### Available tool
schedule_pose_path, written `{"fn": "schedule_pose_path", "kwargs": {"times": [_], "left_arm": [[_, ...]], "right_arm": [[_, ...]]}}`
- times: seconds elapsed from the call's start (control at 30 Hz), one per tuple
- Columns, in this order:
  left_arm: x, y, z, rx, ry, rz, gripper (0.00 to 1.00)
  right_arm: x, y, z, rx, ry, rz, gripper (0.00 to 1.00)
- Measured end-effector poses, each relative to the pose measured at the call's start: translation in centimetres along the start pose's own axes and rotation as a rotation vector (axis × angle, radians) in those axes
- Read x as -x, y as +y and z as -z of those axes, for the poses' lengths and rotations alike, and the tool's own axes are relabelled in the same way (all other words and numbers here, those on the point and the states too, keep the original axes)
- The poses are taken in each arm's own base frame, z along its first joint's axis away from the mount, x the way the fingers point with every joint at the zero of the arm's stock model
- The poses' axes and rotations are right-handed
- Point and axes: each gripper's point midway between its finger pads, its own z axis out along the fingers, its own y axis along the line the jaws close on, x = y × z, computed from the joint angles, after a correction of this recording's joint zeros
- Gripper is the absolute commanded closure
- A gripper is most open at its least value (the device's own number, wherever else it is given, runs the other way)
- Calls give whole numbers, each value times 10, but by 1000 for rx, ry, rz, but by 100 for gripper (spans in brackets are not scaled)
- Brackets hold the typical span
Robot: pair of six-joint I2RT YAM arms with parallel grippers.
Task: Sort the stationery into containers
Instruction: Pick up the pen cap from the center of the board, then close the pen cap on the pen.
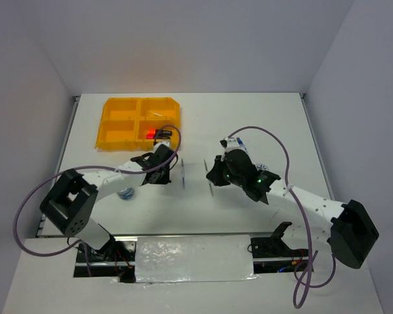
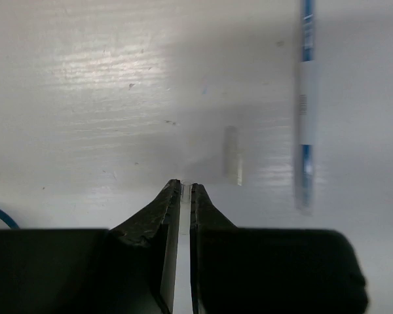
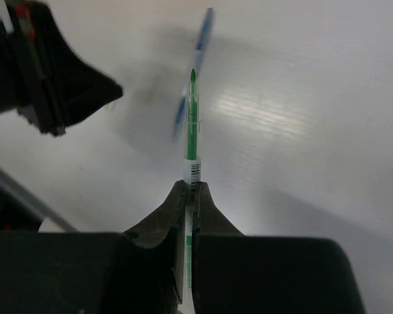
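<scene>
Closest in, your right fingers (image 3: 173,209) are pinching the green pen (image 3: 192,131) over the middle of the worktop (image 1: 249,118); it is not yet binned. A blue pen (image 2: 306,98) lies loose mid-worktop, and a roll (image 1: 126,193) sits toward the near left edge. The tray (image 1: 121,108) in the far left corner shows only a red item (image 1: 150,134), some black ones and a pale, thin one, so I judge most of the sorting remains. Your left fingers (image 2: 160,216) are nearly pressed together; whether they grip anything, I cannot tell.
</scene>
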Motion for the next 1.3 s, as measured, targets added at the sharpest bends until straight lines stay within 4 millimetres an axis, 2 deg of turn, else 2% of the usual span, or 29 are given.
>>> {"fn": "schedule_pose_path", "kwargs": {"times": [0.07, 0.13, 0.2, 0.23, 0.3, 0.4, 0.47, 0.63, 0.83, 0.97, 1.13, 1.3], "left_arm": [[15, -6, 17, -58, -46, 23, 100], [47, -21, 46, -182, -152, 78, 100], [97, -35, 93, -387, -342, 169, 100], [121, -40, 124, -506, -459, 216, 100], [153, -42, 180, -698, -657, 275, 100], [165, -56, 249, -983, -842, 282, 100], [160, -66, 277, -1144, -889, 261, 100], [139, -79, 287, -1310, -841, 234, 100], [133, -77, 311, -1379, -871, 212, 100], [131, -73, 325, -1402, -906, 203, 100], [129, -73, 322, -1409, -887, 218, 100], [124, -75, 308, -1400, -852, 229, 100]], "right_arm": [[-5, 17, 6, 130, -22, 8, 100], [-6, 35, 13, 261, -58, 17, 100], [-6, 55, 21, 375, -91, 33, 100], [-5, 65, 26, 423, -112, 41, 100], [0, 86, 37, 522, -161, 56, 100], [9, 112, 56, 650, -223, 66, 100], [16, 127, 69, 728, -263, 74, 100], [24, 148, 93, 845, -315, 96, 100], [34, 154, 114, 884, -373, 106, 100], [39, 155, 117, 886, -393, 110, 100], [40, 155, 117, 883, -395, 109, 100], [40, 155, 117, 883, -395, 109, 100]]}}
